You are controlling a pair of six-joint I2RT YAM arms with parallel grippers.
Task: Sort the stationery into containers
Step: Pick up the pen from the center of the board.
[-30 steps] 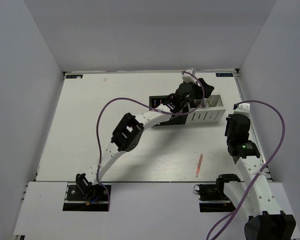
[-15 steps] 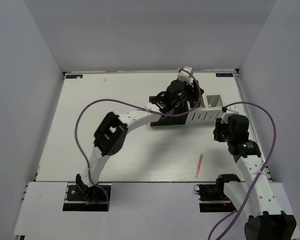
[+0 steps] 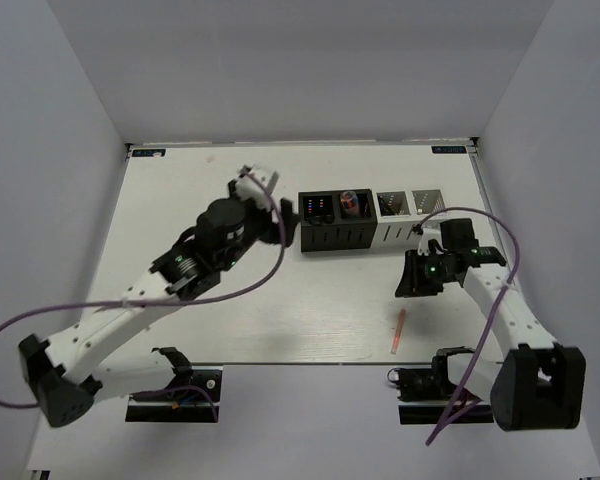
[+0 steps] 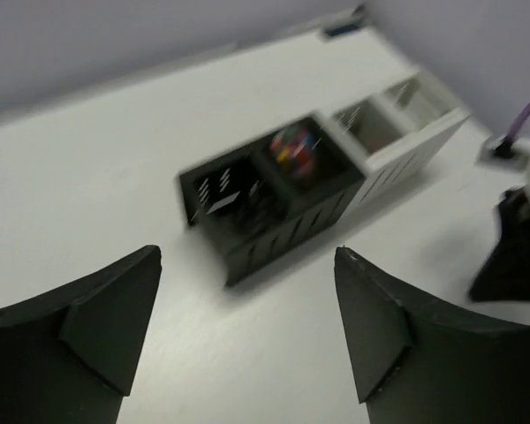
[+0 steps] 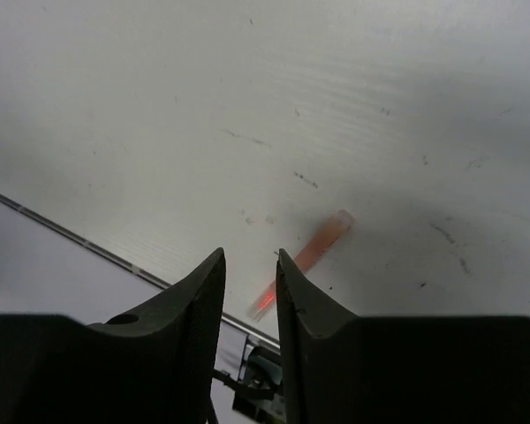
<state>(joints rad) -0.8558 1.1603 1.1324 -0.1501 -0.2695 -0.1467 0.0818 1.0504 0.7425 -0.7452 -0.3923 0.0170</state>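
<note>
No text, number or brand can be read in any view. Two small stickers sit at the far edge of the table (image 3: 310, 300): a dark sticker (image 3: 150, 153) at the far left corner and a blue sticker (image 3: 448, 150) at the far right corner. Any print on them is too small to make out from above, and in the left wrist view the blue one is only a blur.
</note>
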